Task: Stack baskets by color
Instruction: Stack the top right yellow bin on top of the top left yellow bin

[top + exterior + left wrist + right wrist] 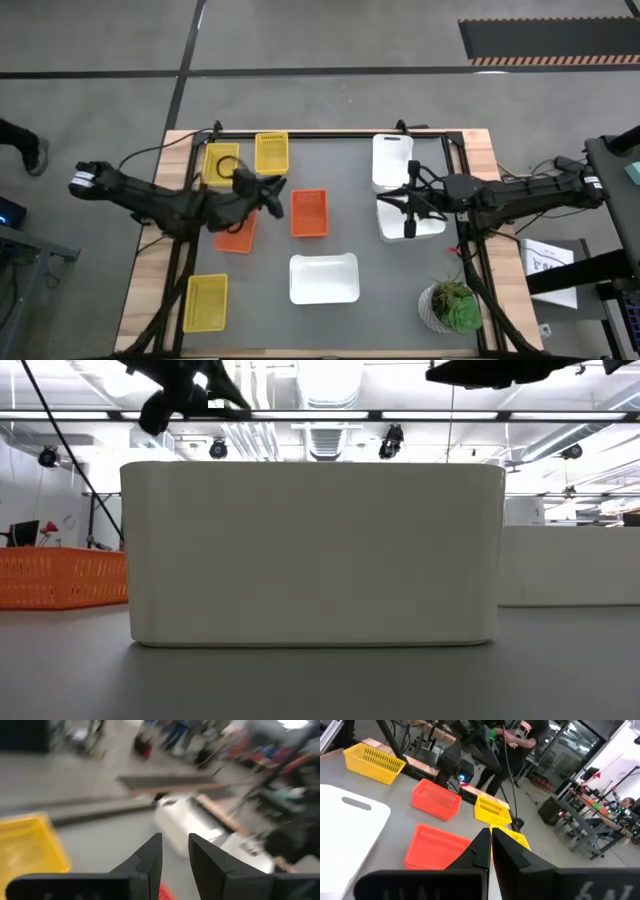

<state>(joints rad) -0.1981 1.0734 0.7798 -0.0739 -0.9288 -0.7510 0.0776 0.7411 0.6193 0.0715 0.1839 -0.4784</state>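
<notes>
Three yellow baskets (271, 152) (222, 163) (206, 302), two orange baskets (309, 212) (237, 235) and three white baskets (392, 160) (412, 222) (323, 278) rest on their bottoms on the grey table. My left gripper (272, 196) hangs above the table between the two orange baskets and points toward the table's right. It is open (175, 845) with nothing between its fingers. My right gripper (384, 201) hangs shut (490, 839) and bare over the left edge of a white basket, pointing toward the table's left.
A potted green plant (450, 307) stands at the table's near right corner. In the low view the near white basket (310, 555) fills the middle, with an orange basket (60, 580) behind it. Wooden strips (480, 160) border the grey mat.
</notes>
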